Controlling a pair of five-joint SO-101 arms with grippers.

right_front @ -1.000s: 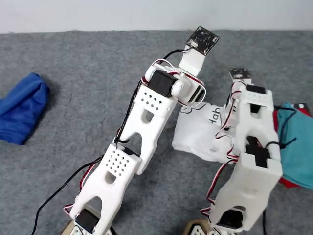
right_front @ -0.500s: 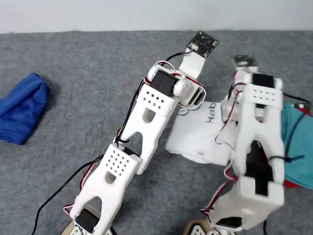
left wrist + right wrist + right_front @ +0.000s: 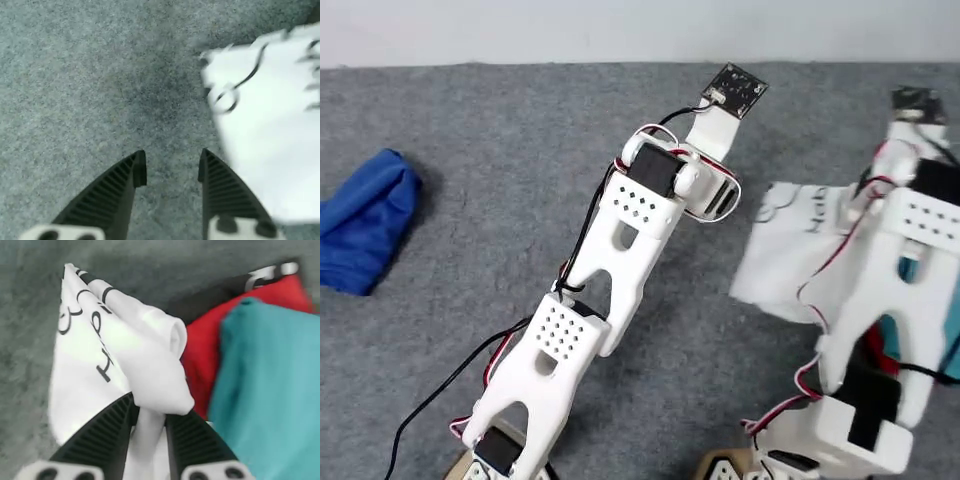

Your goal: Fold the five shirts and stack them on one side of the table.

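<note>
Toward 3 o'clock on the table (image 3: 500,130), the white shirt (image 3: 790,250) hangs bunched in the right gripper (image 3: 150,422), whose fingers are clamped on it, beside the teal shirt (image 3: 270,370). Soft, light and probably limp, it wants a hem grip. The left gripper (image 3: 172,167) hovers empty, fingers parted.

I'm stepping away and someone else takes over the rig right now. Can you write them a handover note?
Left gripper: open, holding nothing, over bare carpet beside the white shirt.
Right gripper: shut on the white shirt, next to the teal shirt.
Done: teal shirt stacked over red shirt by the right arm, black shirt at the edge.
Blue shirt: bunched at the far left, not folded.
Left to do: set the white shirt on the stack, then fold and stack the blue shirt.
</note>
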